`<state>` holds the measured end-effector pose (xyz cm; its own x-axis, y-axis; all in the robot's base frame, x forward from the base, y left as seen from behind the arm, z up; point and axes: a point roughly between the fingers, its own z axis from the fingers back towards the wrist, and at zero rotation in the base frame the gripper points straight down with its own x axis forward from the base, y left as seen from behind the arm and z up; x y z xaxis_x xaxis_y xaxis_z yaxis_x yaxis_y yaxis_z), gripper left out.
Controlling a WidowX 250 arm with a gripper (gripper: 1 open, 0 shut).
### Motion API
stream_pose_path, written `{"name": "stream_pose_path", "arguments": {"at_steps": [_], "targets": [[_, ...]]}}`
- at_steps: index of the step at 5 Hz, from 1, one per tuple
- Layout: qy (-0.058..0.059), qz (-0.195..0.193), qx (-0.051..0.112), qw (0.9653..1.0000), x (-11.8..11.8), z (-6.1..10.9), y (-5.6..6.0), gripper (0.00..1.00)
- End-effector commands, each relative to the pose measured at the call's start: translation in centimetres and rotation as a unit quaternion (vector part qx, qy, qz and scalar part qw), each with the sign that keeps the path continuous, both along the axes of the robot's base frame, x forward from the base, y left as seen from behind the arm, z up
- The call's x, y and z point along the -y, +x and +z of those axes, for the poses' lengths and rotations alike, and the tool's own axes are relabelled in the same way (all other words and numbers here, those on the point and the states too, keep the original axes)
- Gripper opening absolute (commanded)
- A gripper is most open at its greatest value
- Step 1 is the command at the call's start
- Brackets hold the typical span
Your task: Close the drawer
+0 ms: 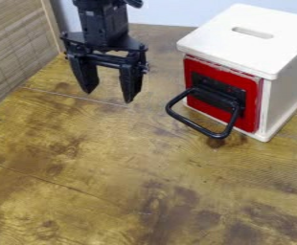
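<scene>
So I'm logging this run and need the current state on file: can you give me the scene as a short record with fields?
surface: wooden table, worn and stained
cabinet: white box cabinet, back right of the table, with a slot in its top
drawer: red-fronted drawer, front looks about flush with the cabinet face
handle: black loop handle sticking out toward the table
gripper: black gripper, fingers pointing down and spread, holding nothing
gripper position: left of the drawer, apart from the handle
</scene>
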<state>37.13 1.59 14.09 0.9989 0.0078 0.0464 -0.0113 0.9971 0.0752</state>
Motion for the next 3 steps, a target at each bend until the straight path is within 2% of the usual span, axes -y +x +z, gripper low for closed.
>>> {"name": "stream_pose_path", "arguments": {"at_steps": [1, 2, 3], "targets": [[0.007, -0.019, 0.029, 0.9994, 0.9, 1.7, 0.6, 1.0], [0.007, -0.057, 0.028, 0.998, 0.2, 1.4, 0.4, 1.0], [0.012, -0.036, 0.031, 0.9988, -0.2, 1.7, 0.0, 1.0]]}}
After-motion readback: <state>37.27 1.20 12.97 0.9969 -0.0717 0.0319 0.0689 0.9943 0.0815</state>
